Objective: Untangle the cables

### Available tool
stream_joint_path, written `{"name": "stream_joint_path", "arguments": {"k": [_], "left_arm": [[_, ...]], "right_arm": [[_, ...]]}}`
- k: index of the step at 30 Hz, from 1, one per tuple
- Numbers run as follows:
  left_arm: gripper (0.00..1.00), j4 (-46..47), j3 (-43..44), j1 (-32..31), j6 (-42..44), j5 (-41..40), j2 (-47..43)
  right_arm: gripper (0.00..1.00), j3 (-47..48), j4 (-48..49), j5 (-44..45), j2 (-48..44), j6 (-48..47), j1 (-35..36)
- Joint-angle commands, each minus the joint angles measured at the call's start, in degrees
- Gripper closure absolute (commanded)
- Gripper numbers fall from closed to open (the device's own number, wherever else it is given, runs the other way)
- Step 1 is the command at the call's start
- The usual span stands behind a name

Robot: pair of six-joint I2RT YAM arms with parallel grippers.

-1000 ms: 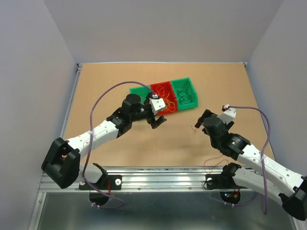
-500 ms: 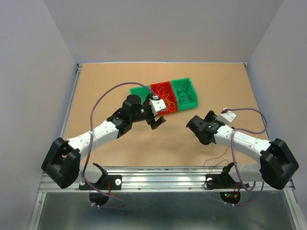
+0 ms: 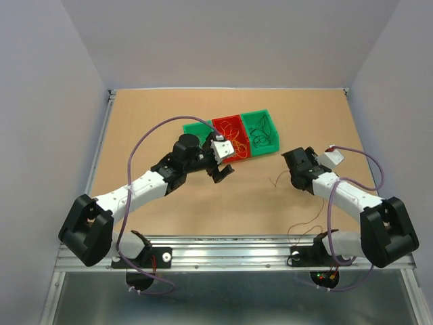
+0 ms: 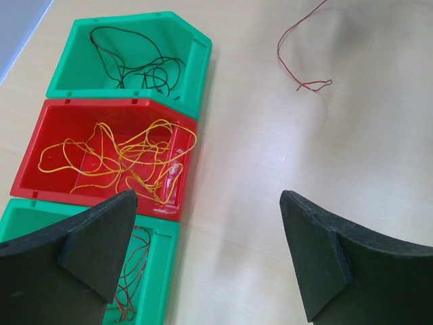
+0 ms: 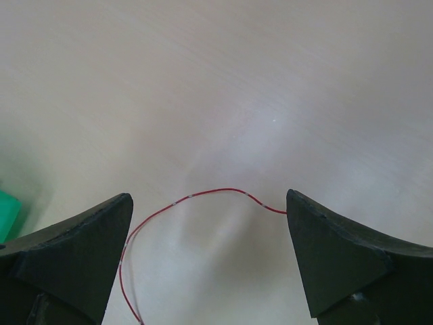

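One loose red cable (image 3: 276,179) lies curled on the table; it also shows in the left wrist view (image 4: 298,57) and in the right wrist view (image 5: 203,195), where it lies on the table between my fingertips. My right gripper (image 3: 289,164) (image 5: 210,250) is open over it, holding nothing. My left gripper (image 3: 221,170) (image 4: 210,257) is open and empty, just in front of the bins. Orange-yellow cables (image 4: 118,159) fill the red bin (image 3: 230,135), dark cables (image 4: 135,61) lie in one green bin (image 3: 262,128), and red cables (image 4: 128,284) in the other green bin (image 3: 198,127).
The three bins stand side by side at the table's middle back. A corner of a green bin (image 5: 7,211) shows at the left edge of the right wrist view. Thick purple cables run along both arms. A metal rail (image 3: 223,254) edges the table's front.
My right arm swung left over the loose red cable, then back right and down, leaving the cable in view beside the gripper. My left arm has not moved.
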Motion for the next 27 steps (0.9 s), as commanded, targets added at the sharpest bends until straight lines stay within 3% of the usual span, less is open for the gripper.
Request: {"name": "stream_joint_path", "arguments": {"k": [1,7,18,27], "left_arm": [[0.01,1.0,0.3,-0.3,0.9,0.0,-0.4],[0.01,0.8,0.4,-0.3,0.9,-0.2,-0.2],[0.01,0.6,1.1,-0.3,0.9,-0.4,0.8],[0.01,0.4,1.1,-0.3,1.0,-0.5,0.9]], "right_arm": [[0.0,-1.7,10.4,-4.9,1.6,-5.3,-2.4],[0.0,-0.8,11.4,-4.7,8.1,-5.3,-2.8],[0.0,-5.5,15.5,-10.7,2.7,-7.0,-2.0],[0.0,-6.0,15.9,-7.4,5.1,3.5,-2.0]]}}
